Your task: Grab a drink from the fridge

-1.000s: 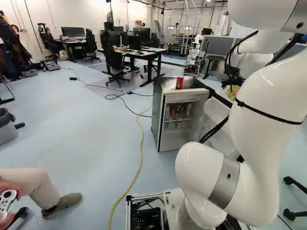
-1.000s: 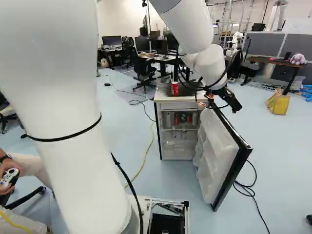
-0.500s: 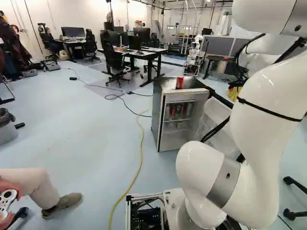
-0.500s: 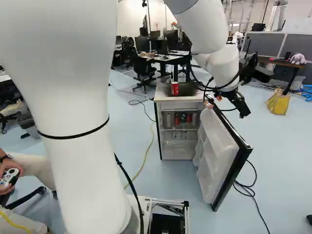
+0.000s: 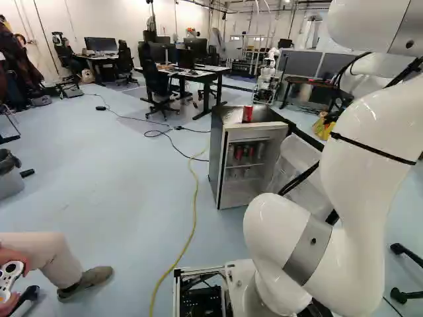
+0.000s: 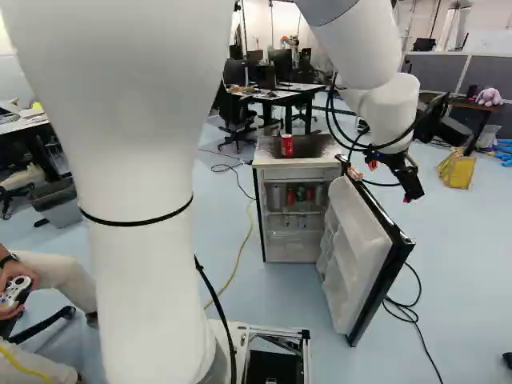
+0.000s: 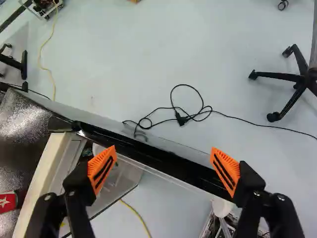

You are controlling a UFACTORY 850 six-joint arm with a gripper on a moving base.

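In the right base view my gripper [image 6: 406, 182] hangs beyond the open door [image 6: 360, 248] of the small fridge [image 6: 294, 164], above and to its right. From the wrist, the gripper [image 7: 164, 167] is open, its orange pads [image 7: 102, 169] wide apart with nothing held. The door's black top edge [image 7: 148, 155] runs beneath it, crossing the space between the fingers; I cannot tell the height gap. Several cans [image 6: 301, 194] stand on the fridge's upper shelf. A red can [image 6: 286, 145] stands upright on the fridge top. The gripper is not visible in the left base view.
A yellow cable [image 5: 194, 198] and a black cable [image 6: 408, 312] lie on the floor. A seated person's leg [image 5: 39, 254] is at the near left. Desks [image 5: 198, 71] and chairs stand behind; another robot [image 5: 268, 76] is farther back. A yellow bag [image 6: 456, 170] lies right.
In the right base view my arm and gripper have swung right, from near the fridge door's hinge side to farther out beyond the door. Base, fridge and cans stay put.
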